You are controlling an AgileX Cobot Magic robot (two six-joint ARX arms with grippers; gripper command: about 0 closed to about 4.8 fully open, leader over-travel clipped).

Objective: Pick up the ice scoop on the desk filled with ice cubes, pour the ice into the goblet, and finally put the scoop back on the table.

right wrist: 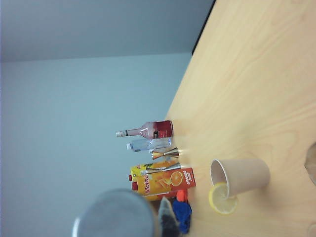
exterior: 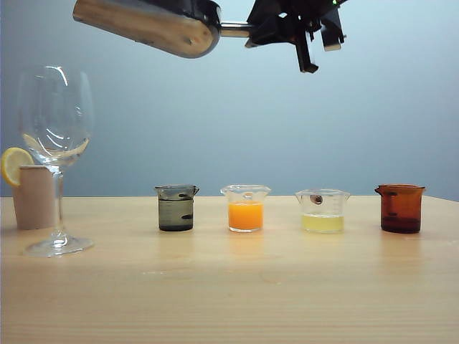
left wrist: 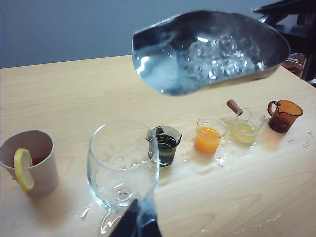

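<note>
While the ice scoop hangs high over the desk in the exterior view, you can see the right gripper clamped on its thin round handle, bowl pointing toward the goblet but not yet above it. The goblet stands far to the left, just in front of a beige cup with a lemon slice. Four small beakers line up well below the scoop.

In the left wrist view you look into the scoop from its open end: the ice cubes lie heaped toward the back of the trough, glassy and wet. The goblet sits below and nearer, its bowl seemingly empty, with droplets on the wood around it. The left gripper shows only as a dark tip at the frame's edge, just beside the goblet's foot; its jaws are shut, with nothing between them.

In the right wrist view the scoop is a blurred grey round close to the lens, with bottles and a juice carton at the table's far edge, and the cup on the wood.

Expect the steel scoop to be stiff and rather heavy, its slim, smooth handle apt to twist in the jaws, so keep your hold near the bowl. The cubes will slide all at once; tip slowly. The goblet is thin, top-heavy and easily knocked
</note>
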